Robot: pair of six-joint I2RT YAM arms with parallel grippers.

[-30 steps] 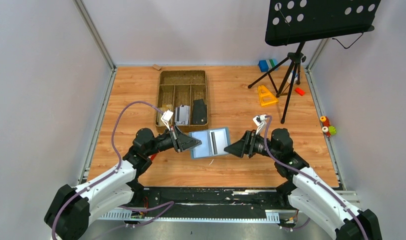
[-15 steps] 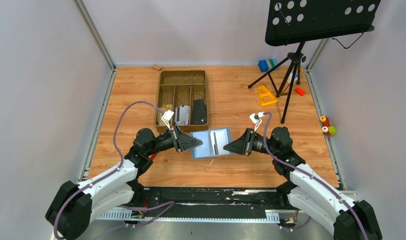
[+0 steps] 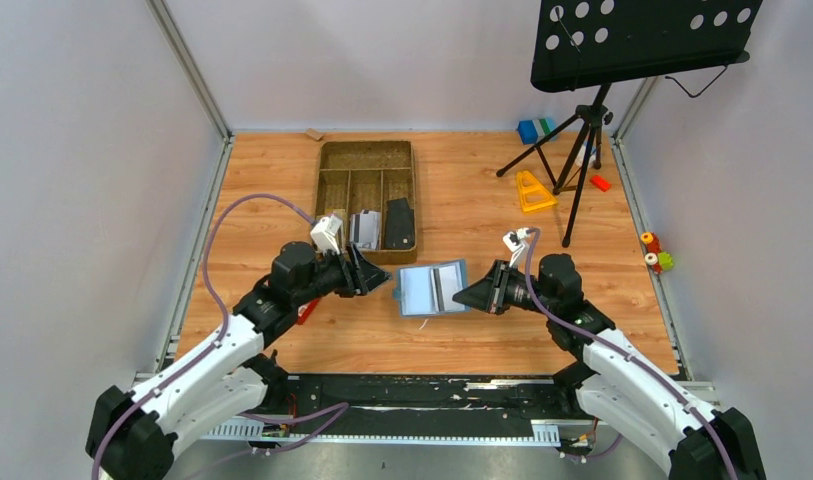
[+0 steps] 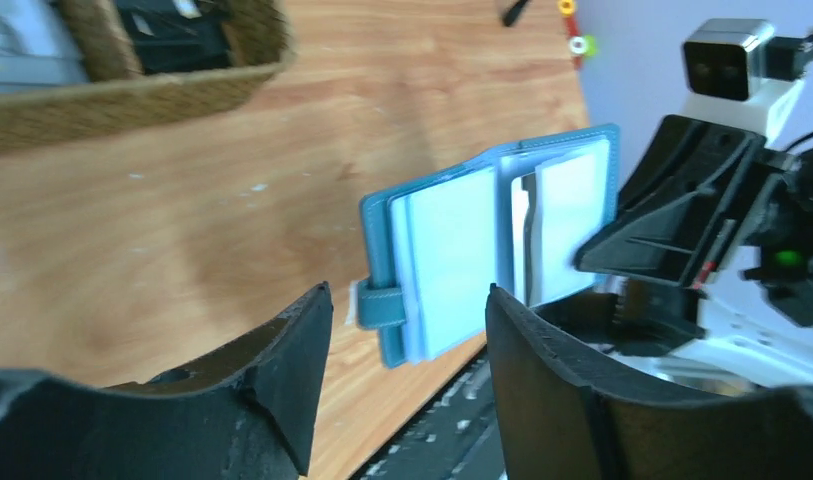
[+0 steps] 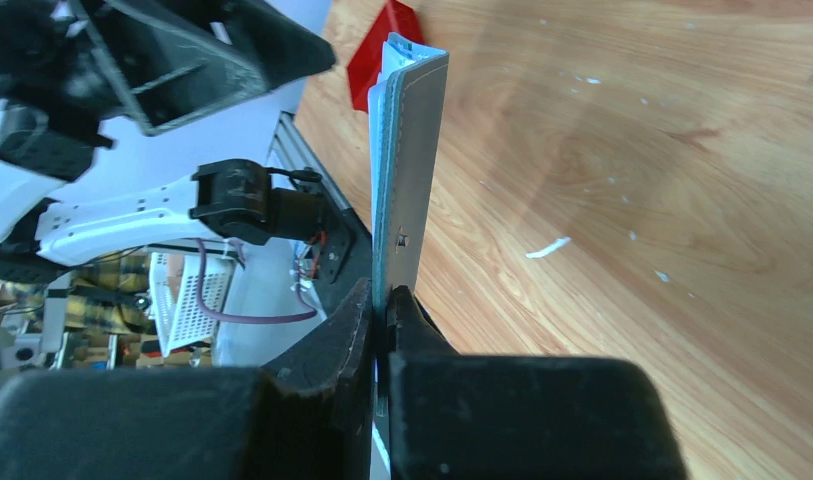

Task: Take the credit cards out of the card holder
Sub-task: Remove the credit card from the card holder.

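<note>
The slate-blue card holder (image 3: 431, 289) hangs open well above the table, pale blue inside. My right gripper (image 3: 466, 293) is shut on its right edge. Seen edge-on in the right wrist view, the card holder (image 5: 408, 170) stands pinched between the jaws of that gripper (image 5: 385, 300). White edges of the credit cards (image 5: 384, 70) stick out at its far end, and one pale card edge (image 4: 520, 215) shows by the fold. My left gripper (image 3: 374, 280) is open, a short way left of the holder. In its wrist view the card holder (image 4: 452, 255) lies beyond the left gripper (image 4: 407, 305), untouched.
A brown divided tray (image 3: 320, 195) stands behind the left gripper, with a grey item (image 3: 365, 229) and a black item (image 3: 400, 224) in it. A red block (image 3: 305, 312) lies under the left arm. A music stand's tripod (image 3: 582, 150) and a yellow triangle (image 3: 533, 191) are at the back right.
My right gripper closed on the holder's right edge. The left gripper then opened, let go of the left edge and drew back to the left. The holder shifted slightly right.
</note>
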